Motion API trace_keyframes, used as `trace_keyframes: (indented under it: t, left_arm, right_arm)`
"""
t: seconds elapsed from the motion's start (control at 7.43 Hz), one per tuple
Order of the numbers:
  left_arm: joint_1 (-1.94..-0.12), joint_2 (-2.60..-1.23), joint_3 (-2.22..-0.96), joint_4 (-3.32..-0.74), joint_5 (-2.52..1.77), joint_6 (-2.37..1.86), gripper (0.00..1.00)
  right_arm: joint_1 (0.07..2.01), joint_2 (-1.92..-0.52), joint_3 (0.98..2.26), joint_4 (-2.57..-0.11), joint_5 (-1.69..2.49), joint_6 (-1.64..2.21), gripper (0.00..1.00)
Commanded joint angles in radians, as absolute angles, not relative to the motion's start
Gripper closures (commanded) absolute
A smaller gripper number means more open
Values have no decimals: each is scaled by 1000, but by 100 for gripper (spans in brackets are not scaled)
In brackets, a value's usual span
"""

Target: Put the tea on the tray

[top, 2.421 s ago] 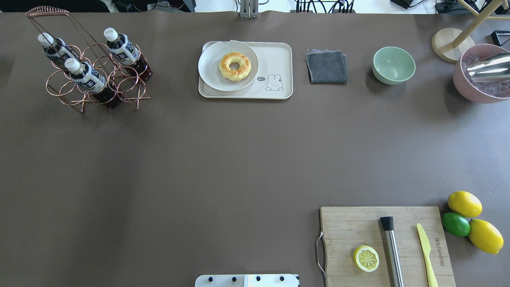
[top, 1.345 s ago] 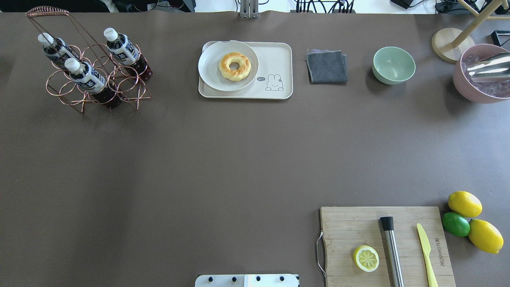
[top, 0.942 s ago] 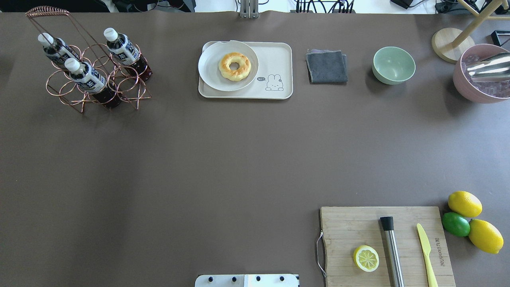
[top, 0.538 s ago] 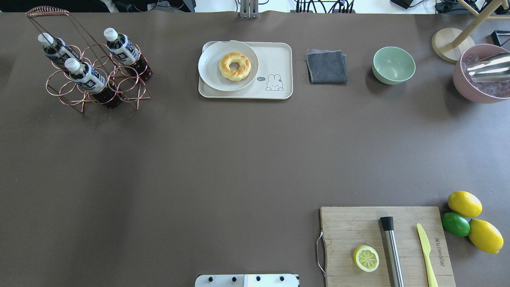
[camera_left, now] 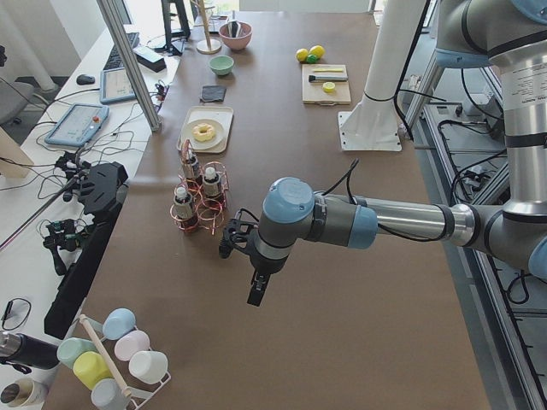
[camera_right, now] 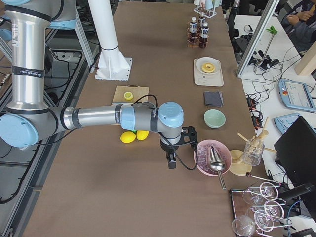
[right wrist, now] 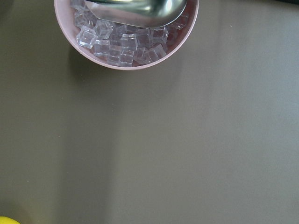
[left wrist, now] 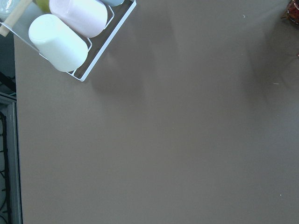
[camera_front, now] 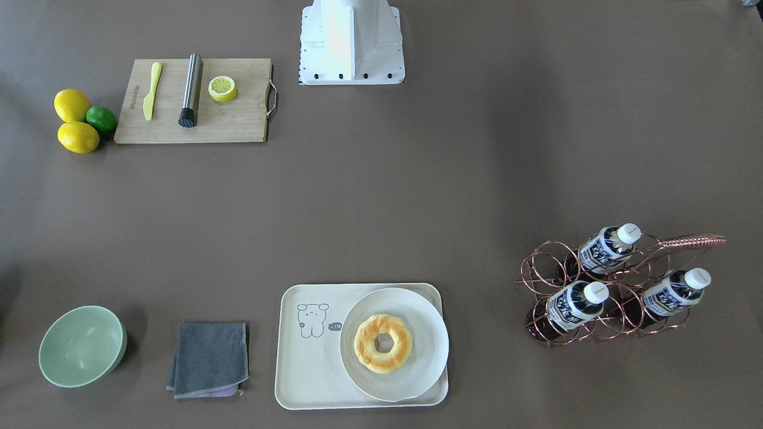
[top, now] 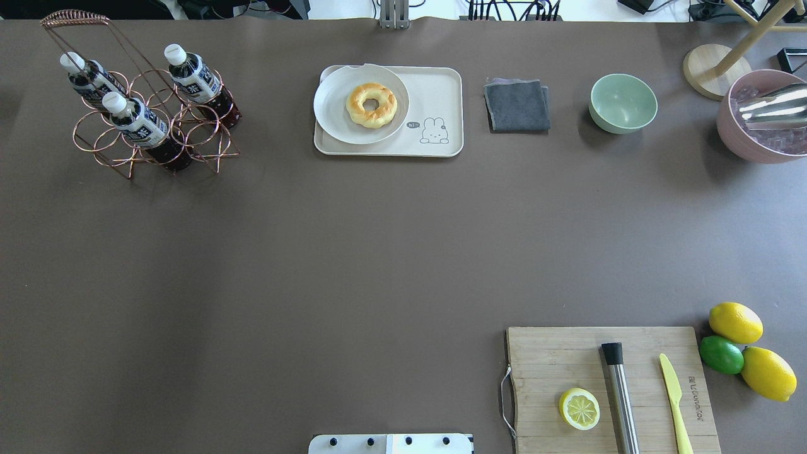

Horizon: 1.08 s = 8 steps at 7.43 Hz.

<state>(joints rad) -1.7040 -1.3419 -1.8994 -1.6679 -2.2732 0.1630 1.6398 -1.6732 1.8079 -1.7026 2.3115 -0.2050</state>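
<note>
Three tea bottles with white caps lean in a copper wire rack at the table's far left; they also show in the front-facing view. The cream tray with a line-drawn bear sits far centre and carries a white plate with a doughnut; its right half is bare. My left gripper hangs over the table beside the rack, apart from the bottles. My right gripper hangs near the pink ice bowl. Both show only in side views, so I cannot tell whether they are open or shut.
A grey cloth, a green bowl and a pink bowl of ice with a scoop line the far right. A wooden cutting board with half a lemon, a muddler and a knife lies near right. A cup rack lies beyond the left end.
</note>
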Motion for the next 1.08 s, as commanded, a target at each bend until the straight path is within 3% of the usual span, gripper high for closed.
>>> trace_keyframes:
  t: [0.0,0.67,0.94]
  left_arm:
    - [-1674,-1350,-1899,-1686,-2273,120,3]
    - [-1666,-1351,-1956,-1739,-2385,-76,3]
    - [-1559,-1405,-2015,-1761,-2375,-206,3]
  right_arm:
    - [1640,-1674,1804,-1703,2313,-190,0]
    - [1640,-1672,1807,-1703,2316,-190,0]
    - [1637,-1675,1809,-1701,2318,-198,0]
